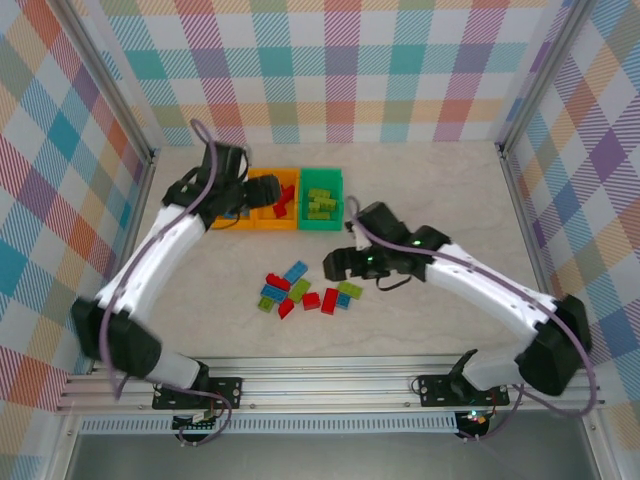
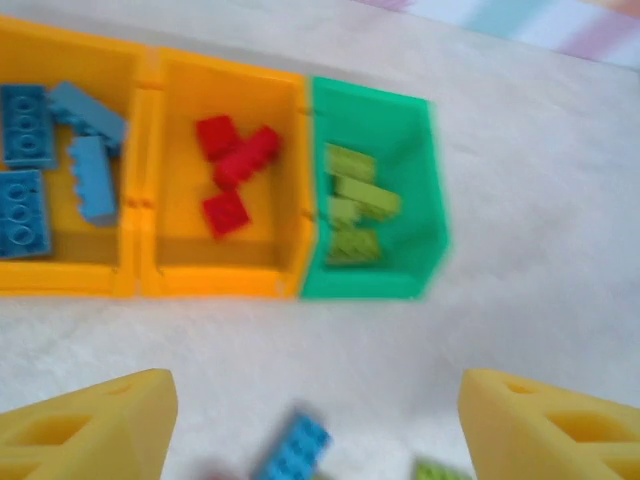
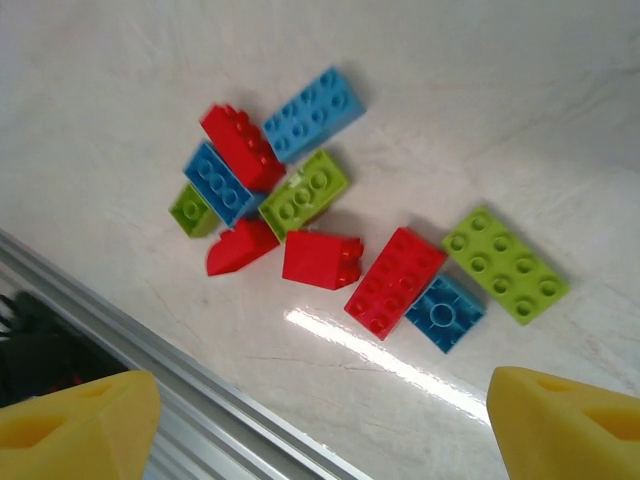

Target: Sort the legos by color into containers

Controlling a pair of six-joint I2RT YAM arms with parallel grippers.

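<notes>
Left gripper: yellow fingers spread wide with nothing between them. It hangs close to the row of bins, at the far left of the table.
Right gripper: fingers likewise parted and empty, poised over the loose legos.
Left orange bin: first in the row. It holds blue bricks and no other colour.
Middle orange bin: touches its neighbour on each side and holds red bricks bunched near its centre.
Green bin: right end of the row, with lime bricks lying inside it.
Loose legos: ten bricks on the bare table, well apart from the bins and nearer the arm bases. Four are red, three blue and three lime.
Cluster detail: a long blue brick lies at the far side, just beside a red brick. A lime two-by-four lies at the right — beside a small blue brick and a red two-by-four.
Aluminium rail: runs along the near table edge, close to the pile.
</notes>
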